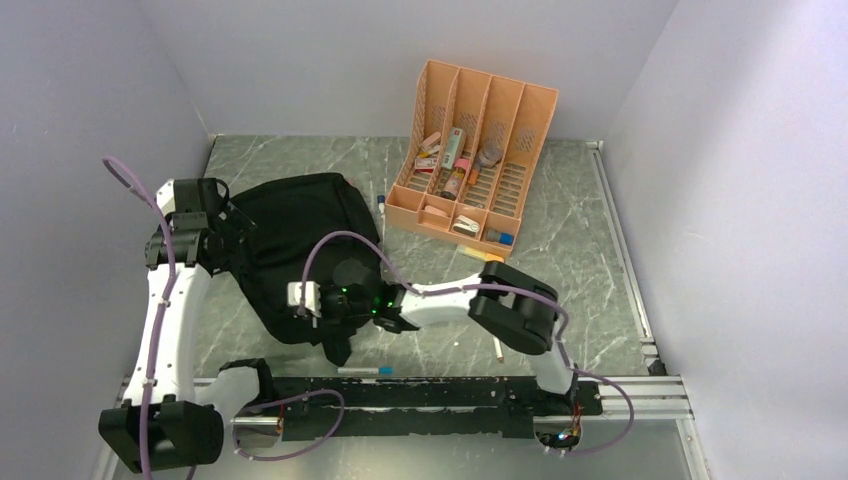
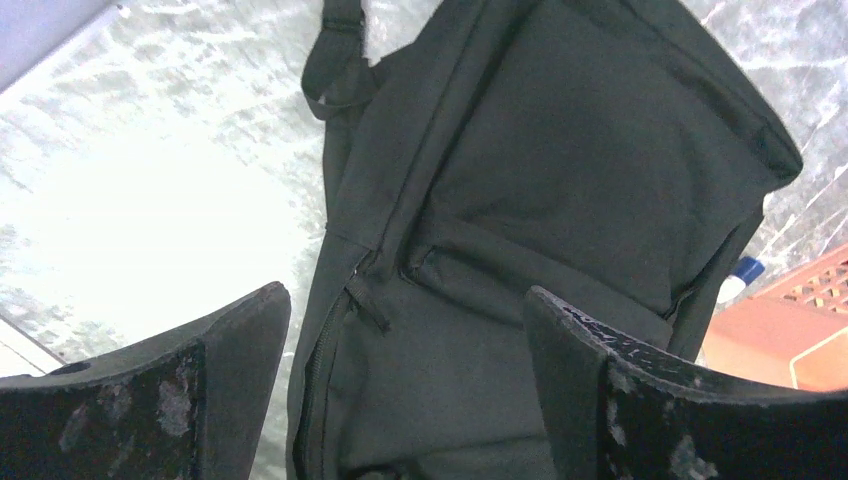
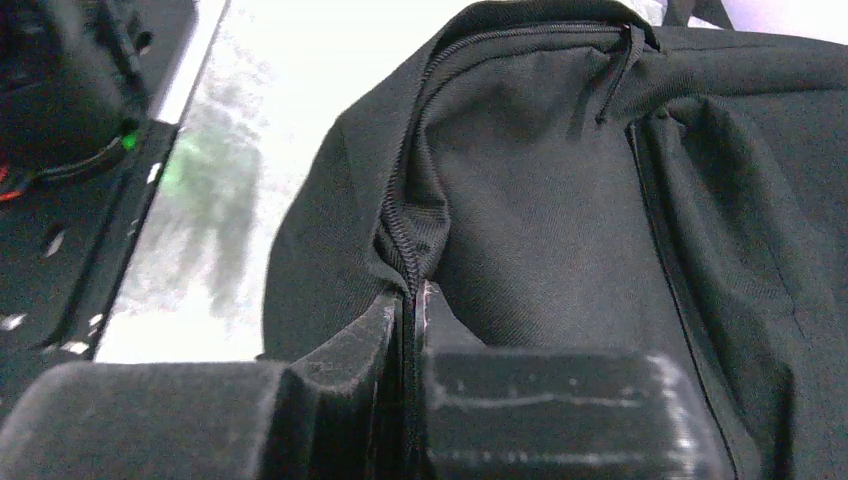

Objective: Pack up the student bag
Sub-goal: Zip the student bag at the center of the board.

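Observation:
The student bag (image 1: 300, 225), a soft black backpack, lies flat on the marble table left of centre. My left gripper (image 1: 232, 226) hovers over its left side, jaws spread wide and empty. In the left wrist view the bag (image 2: 560, 170) fills the space beyond the left gripper (image 2: 405, 300), and a zipper pull (image 2: 368, 300) lies between the fingers. At the bag's near edge my right gripper (image 1: 305, 300) is shut. The right wrist view shows that gripper (image 3: 413, 300) pinching the bag (image 3: 540, 200) at its zipper seam (image 3: 405, 230), which bunches up above the tips.
An orange slotted desk organizer (image 1: 475, 150) with several small items stands at the back right; its corner (image 2: 790, 330) shows beside a white marker (image 2: 740, 275). A pen (image 1: 365, 370) lies by the front rail (image 1: 450, 392). A marker (image 1: 381, 200) sits between bag and organizer.

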